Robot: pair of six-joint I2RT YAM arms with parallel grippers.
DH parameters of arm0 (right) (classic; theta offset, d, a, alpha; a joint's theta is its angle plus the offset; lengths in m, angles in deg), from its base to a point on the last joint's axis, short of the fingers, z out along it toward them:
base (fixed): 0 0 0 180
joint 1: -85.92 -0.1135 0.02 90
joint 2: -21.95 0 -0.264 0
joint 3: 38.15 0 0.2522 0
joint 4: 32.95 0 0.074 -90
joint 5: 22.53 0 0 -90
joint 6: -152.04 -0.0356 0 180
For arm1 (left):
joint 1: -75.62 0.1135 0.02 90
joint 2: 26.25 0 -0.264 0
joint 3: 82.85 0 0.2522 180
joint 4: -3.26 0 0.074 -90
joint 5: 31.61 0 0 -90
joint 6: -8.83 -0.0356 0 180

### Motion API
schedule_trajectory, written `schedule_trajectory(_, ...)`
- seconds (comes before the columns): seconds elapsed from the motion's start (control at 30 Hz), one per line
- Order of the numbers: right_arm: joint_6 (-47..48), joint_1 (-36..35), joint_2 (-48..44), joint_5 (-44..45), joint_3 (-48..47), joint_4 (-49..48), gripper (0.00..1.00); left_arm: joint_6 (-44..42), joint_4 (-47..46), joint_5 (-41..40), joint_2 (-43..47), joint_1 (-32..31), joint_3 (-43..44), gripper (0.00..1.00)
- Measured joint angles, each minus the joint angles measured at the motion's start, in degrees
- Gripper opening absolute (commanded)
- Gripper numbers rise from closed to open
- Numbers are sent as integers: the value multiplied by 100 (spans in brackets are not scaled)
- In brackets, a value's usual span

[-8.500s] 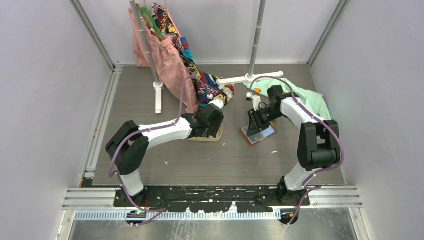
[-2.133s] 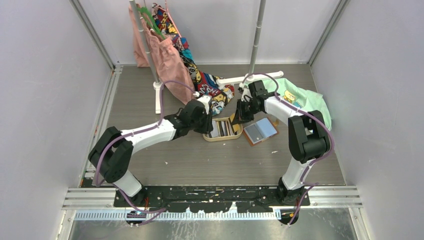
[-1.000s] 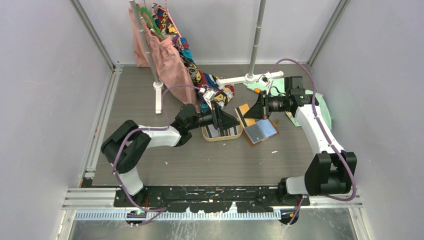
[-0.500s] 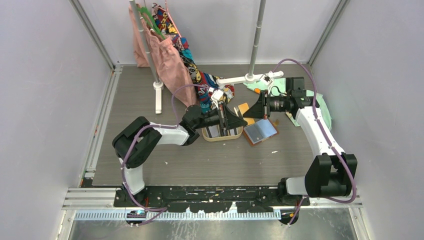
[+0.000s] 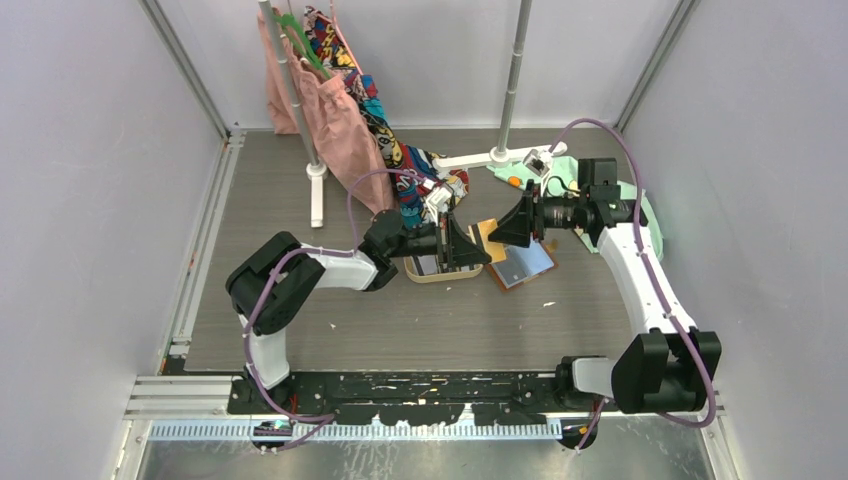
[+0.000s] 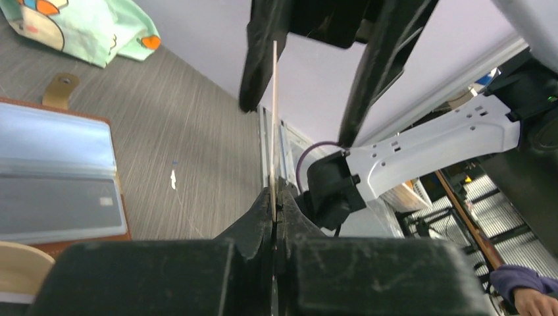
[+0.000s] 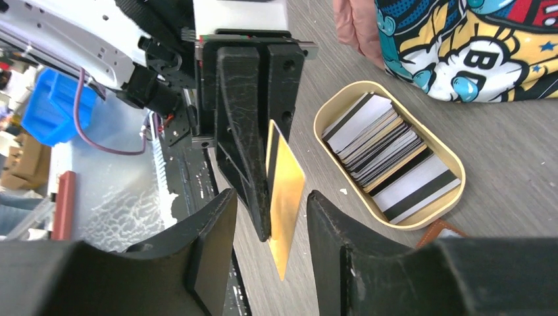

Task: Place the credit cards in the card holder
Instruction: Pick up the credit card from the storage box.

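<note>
One yellow credit card [image 7: 287, 187] hangs in the air, pinched edge-on in my shut left gripper [image 7: 266, 151] [image 5: 478, 250]. My right gripper [image 7: 270, 197] [image 5: 500, 234] is open, one finger on each side of the card's free end, apart from it. In the left wrist view the card [image 6: 274, 112] stands up from my jaws between the right fingers [image 6: 263, 59]. The card holder [image 5: 522, 265] [image 6: 59, 178] lies open on the table below, clear pockets up. More credit cards [image 7: 385, 151] are stacked in the oval tray [image 5: 440, 272].
A colourful cloth [image 7: 474, 46] and pink garments [image 5: 335, 120] hang from a white rack [image 5: 510, 90] behind the tray. A mint cloth [image 5: 640, 205] [image 6: 85, 26] lies at the back right. Grey walls close in both sides.
The yellow card has passed from my right gripper to my left: the left jaws shut on it, then the right jaws opened. Both arms rose and met above the tray.
</note>
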Motion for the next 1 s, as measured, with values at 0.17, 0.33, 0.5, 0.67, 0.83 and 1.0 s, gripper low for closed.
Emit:
schedule_trajectory(0.17,485,0,-219,-44,48,127,37,-450,507,345,109,9,-42,0)
schedule_trajectory(0.33,649,0,-208,-50,83,203,32,-850,925,509,328,11,-46,0)
schedule_trajectory(0.5,767,0,-72,-90,83,354,29,-1010,1104,595,354,9,-46,0)
schedule_trajectory(0.67,837,-44,52,-92,83,448,20,-1032,1189,654,354,9,-46,0)
schedule_trajectory(0.83,931,-105,131,-140,66,601,1,-1038,1263,651,354,9,-46,14)
schedule_trajectory(1.0,1045,-68,175,81,-129,883,1,-1226,1624,319,417,9,-70,35)
